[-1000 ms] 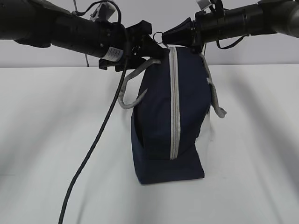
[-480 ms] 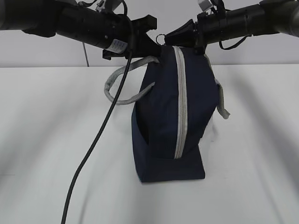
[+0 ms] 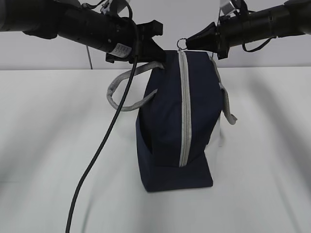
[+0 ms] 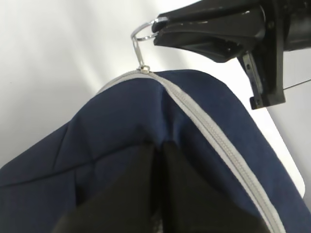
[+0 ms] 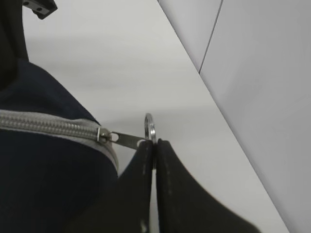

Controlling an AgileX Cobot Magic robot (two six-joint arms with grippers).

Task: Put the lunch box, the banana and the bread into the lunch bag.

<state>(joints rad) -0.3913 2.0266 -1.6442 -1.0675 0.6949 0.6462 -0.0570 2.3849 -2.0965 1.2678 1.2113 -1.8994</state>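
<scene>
With the right pincer point(image 5: 154, 145) clamped on the ring pull point(image 5: 150, 127) and now further right, the lunch bag point(image 3: 177, 126) on the worktop point(image 3: 48, 145) stands zipped, left pincer point(image 4: 158, 160) gripping its fabric.

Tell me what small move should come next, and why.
Probably let the right claw keep pulling the silver ring pull along the grey zipper. It is shut on the ring, while the left claw pinches the dark navy fabric lunch bag.
</scene>
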